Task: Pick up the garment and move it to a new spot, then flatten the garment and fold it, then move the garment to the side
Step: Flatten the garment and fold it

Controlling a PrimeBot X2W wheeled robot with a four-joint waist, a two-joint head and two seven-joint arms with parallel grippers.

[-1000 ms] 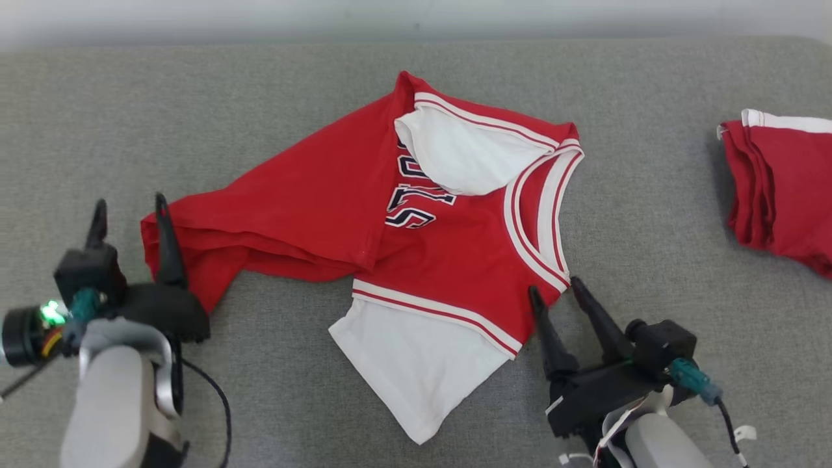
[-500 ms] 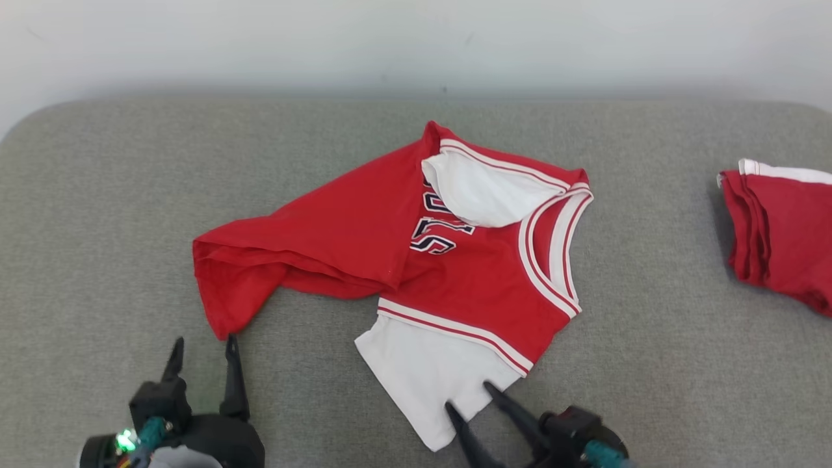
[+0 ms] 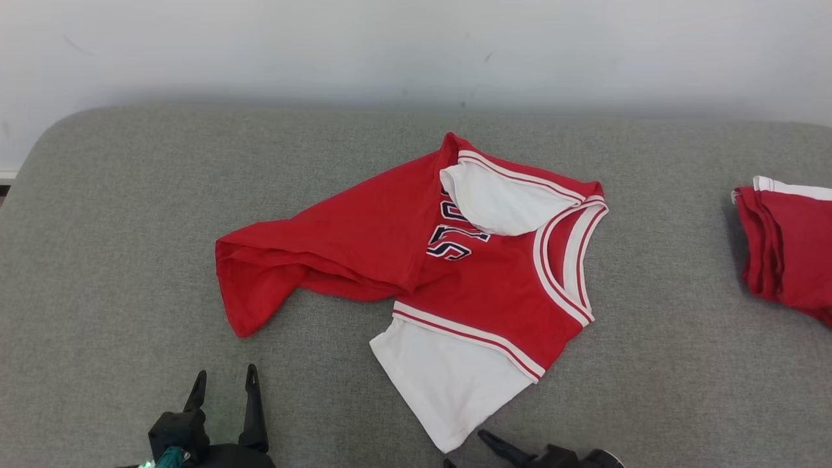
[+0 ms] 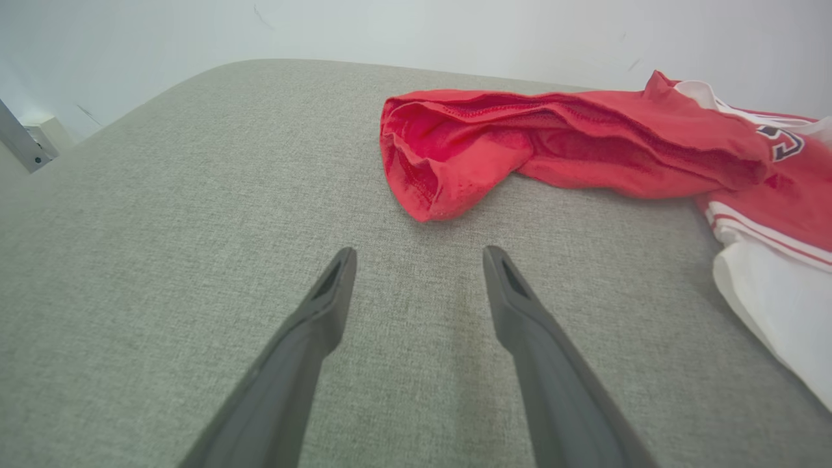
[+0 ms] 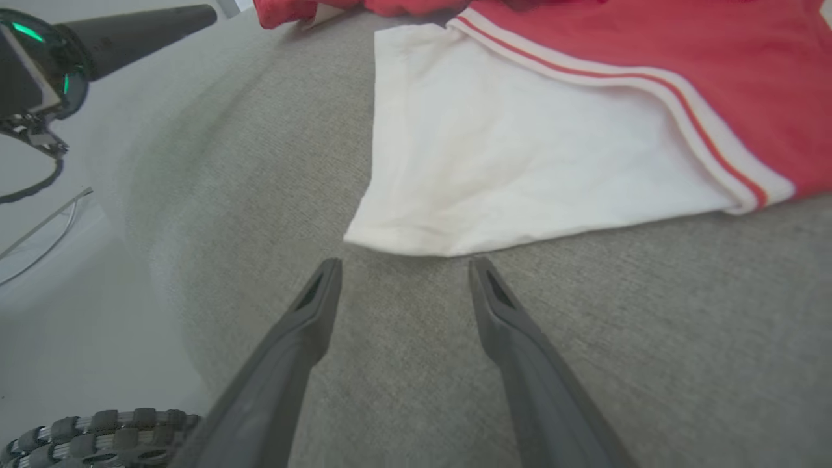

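Note:
The garment is a red jersey with white sleeves, white-and-red trim and dark lettering. It lies crumpled and partly folded over itself in the middle of the grey cushion. My left gripper stands open near the front edge, short of the garment's red hem end, with bare cushion between its fingers. My right gripper is open too, at the bottom edge. Its tips stop just before the corner of the white sleeve and touch nothing.
A second red garment, folded, lies at the cushion's right end. A white wall runs behind the cushion. The cushion's rounded near edge drops to a pale floor at the left of the right wrist view.
The head camera has risen and drawn back, showing the wall. Both grippers have pulled back from the garment's edges toward the near side, still open. The garment lies as before.

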